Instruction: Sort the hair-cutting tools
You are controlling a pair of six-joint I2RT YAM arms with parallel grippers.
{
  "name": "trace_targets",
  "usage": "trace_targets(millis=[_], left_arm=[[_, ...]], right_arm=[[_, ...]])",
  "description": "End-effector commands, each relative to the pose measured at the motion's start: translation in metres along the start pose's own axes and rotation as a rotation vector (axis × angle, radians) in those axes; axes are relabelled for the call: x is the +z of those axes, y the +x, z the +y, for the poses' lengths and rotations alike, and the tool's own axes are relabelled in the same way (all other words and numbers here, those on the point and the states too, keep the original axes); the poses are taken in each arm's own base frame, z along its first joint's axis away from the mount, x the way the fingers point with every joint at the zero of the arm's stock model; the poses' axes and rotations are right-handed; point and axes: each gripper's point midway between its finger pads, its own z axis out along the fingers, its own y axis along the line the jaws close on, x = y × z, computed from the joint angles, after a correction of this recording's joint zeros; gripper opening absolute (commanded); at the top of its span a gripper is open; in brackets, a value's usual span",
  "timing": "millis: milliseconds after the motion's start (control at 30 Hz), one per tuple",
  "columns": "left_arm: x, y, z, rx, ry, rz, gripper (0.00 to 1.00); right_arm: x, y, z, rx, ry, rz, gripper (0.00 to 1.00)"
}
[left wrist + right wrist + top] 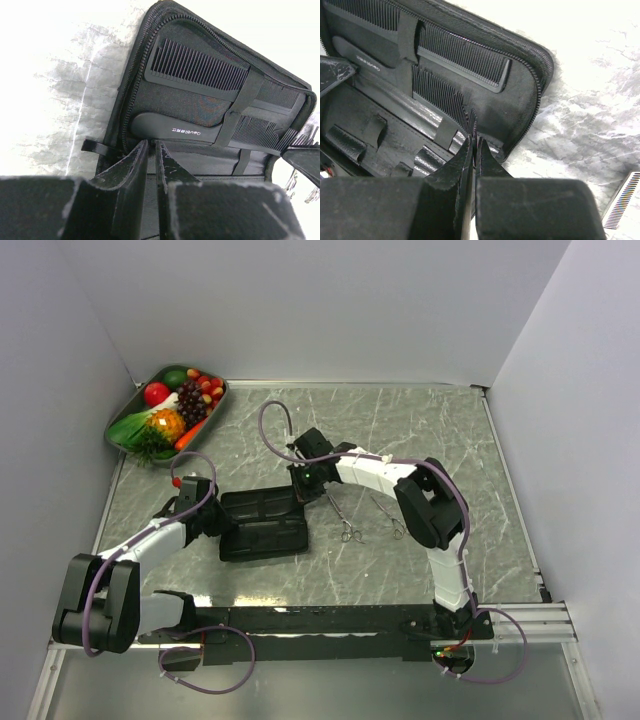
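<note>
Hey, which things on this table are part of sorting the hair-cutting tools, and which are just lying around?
For the job: left scissors, right scissors, upper comb, lower comb, open black case holding both combs.
Just lying about: fruit tray.

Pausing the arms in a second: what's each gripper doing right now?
Left gripper: closed, apparently pinching the edge of the open zip case.
Right gripper: closed, holding the end of the lower comb.

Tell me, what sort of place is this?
Likely a robot test booth, not a salon: plain white walls box in a table, two robot arms are bolted at its edge, and props lie out: case, scissors, fruit tray.
</note>
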Motion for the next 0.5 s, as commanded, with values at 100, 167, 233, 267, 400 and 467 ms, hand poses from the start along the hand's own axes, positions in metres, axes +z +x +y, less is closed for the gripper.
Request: trace_targets(millis=[100, 167, 233, 267, 400, 467], left_arm=[[0.002, 0.005, 0.004, -0.008, -0.009, 0.014, 0.18], [0.002, 0.005, 0.003, -0.009, -0.007, 0.012, 0.18], [0.002, 0.004, 0.002, -0.012, -0.005, 0.008, 0.18], [0.003, 0.004, 0.002, -0.013, -0.006, 0.006, 0.18], [0.004, 0.003, 0.0, -0.021, 0.003, 0.002, 0.18], [0.004, 0.001, 0.0, -0.026, 0.005, -0.004, 0.18]], right_arm=[[0.027, 0.04, -0.044, 0.0, 0.169, 0.093, 0.24], [0.02, 0.038, -0.043, -0.011, 0.183, 0.086, 0.43], [0.008, 0.033, -0.045, -0.018, 0.205, 0.068, 0.52], [0.004, 0.033, -0.045, -0.026, 0.213, 0.066, 0.54], [-0.023, 0.021, -0.049, -0.025, 0.254, 0.027, 0.59], [-0.041, 0.013, -0.05, -0.027, 0.27, -0.006, 0.59]])
